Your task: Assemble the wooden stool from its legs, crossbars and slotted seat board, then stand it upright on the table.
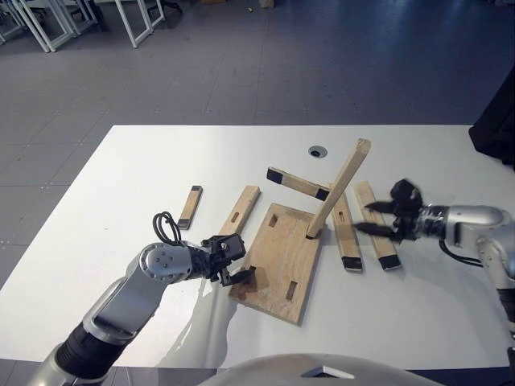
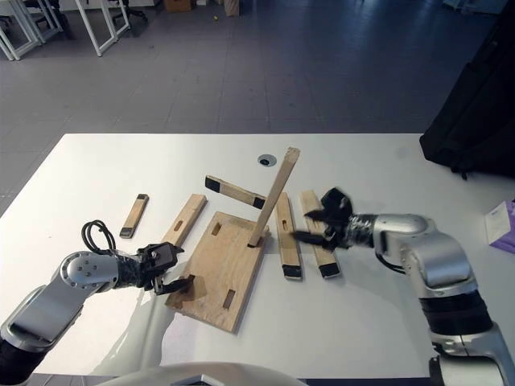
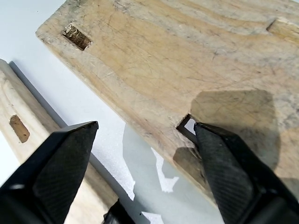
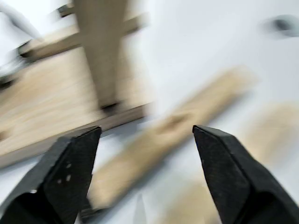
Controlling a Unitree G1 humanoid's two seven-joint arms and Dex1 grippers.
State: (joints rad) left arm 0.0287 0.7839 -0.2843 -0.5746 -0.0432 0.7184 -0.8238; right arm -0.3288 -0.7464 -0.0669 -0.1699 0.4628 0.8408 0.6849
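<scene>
The slotted seat board (image 1: 282, 261) lies flat at the table's middle. One leg (image 1: 339, 189) stands tilted in its far right slot, and a crossbar (image 1: 298, 183) juts from it to the left. Two more legs (image 1: 344, 233) (image 1: 376, 225) lie flat to the right of the board. Left of it lie a long piece (image 1: 240, 211) and a short crossbar (image 1: 191, 207). My left gripper (image 1: 233, 269) is open at the board's near left corner, its fingers straddling the board's edge (image 3: 154, 135) by a slot. My right gripper (image 1: 376, 219) is open just above the lying legs, pointing at the upright leg (image 4: 100, 56).
A round cable hole (image 1: 319, 151) sits in the white table (image 1: 121, 185) behind the parts. A black bag (image 2: 475, 104) stands off the table's right side, and a small purple and white item (image 2: 500, 225) lies at the right edge.
</scene>
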